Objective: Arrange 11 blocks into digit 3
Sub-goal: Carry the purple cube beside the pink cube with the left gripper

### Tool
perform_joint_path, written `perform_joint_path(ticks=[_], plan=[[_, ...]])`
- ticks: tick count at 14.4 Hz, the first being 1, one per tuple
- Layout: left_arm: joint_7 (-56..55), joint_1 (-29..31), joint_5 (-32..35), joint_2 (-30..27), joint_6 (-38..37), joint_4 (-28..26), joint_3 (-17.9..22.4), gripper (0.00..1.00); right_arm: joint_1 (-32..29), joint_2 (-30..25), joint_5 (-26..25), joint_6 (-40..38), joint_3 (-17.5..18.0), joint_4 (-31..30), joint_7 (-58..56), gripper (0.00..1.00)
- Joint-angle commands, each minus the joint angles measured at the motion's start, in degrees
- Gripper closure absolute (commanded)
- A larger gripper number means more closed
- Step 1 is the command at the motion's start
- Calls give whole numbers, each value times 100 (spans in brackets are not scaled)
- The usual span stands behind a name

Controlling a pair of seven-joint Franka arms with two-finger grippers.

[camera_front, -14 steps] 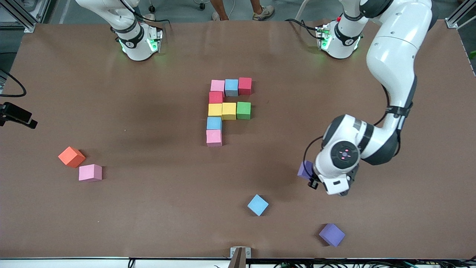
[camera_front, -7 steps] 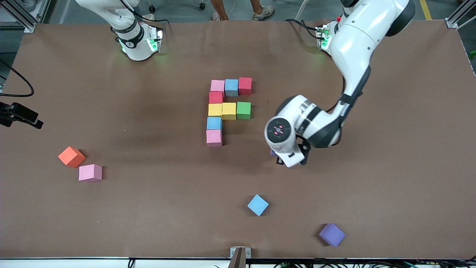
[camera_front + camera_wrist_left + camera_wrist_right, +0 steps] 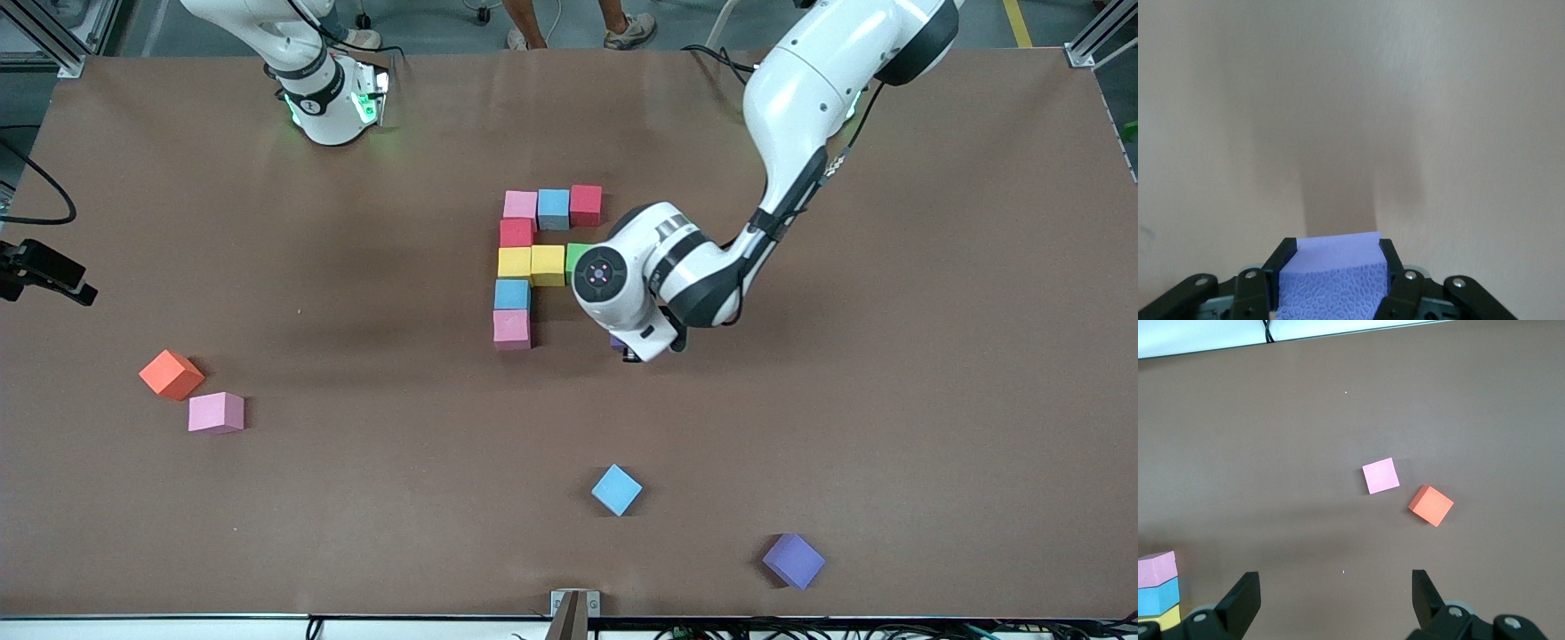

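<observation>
At the left of the front view, your small orange foam cube (image 3: 171,374) and a loose pink foam cube (image 3: 216,412) lie untouched. At centre stands the unfinished digit 3 (image 3: 532,264) of nine touching coloured cubes, its last row holding only a pink cube (image 3: 512,329). Just beside it the left gripper (image 3: 633,348) hangs clamped on a purple foam cube (image 3: 1335,280) over bare table. The step in hand looks like carrying; next, lower it flush against that pink cube. The right gripper (image 3: 1331,590) waits with jaws apart.
</observation>
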Motion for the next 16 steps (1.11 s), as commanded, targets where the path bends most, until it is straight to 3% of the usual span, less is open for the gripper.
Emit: perform_joint_path(ticks=[1, 6, 13, 16], plan=[[-334, -310, 17, 24, 293, 48, 40, 78, -19, -150, -40, 25, 50, -93, -48, 0], [-686, -697, 79, 235, 794, 65, 137, 78, -27, -150, -48, -37, 50, -58, -40, 0], [-1064, -1269, 132, 420, 1454, 328, 813, 78, -150, -150, -48, -45, 85, 38, -57, 0], [-1117, -1392, 132, 516, 1472, 496, 866, 78, -430, -158, -48, -142, 531, 56, -75, 0]])
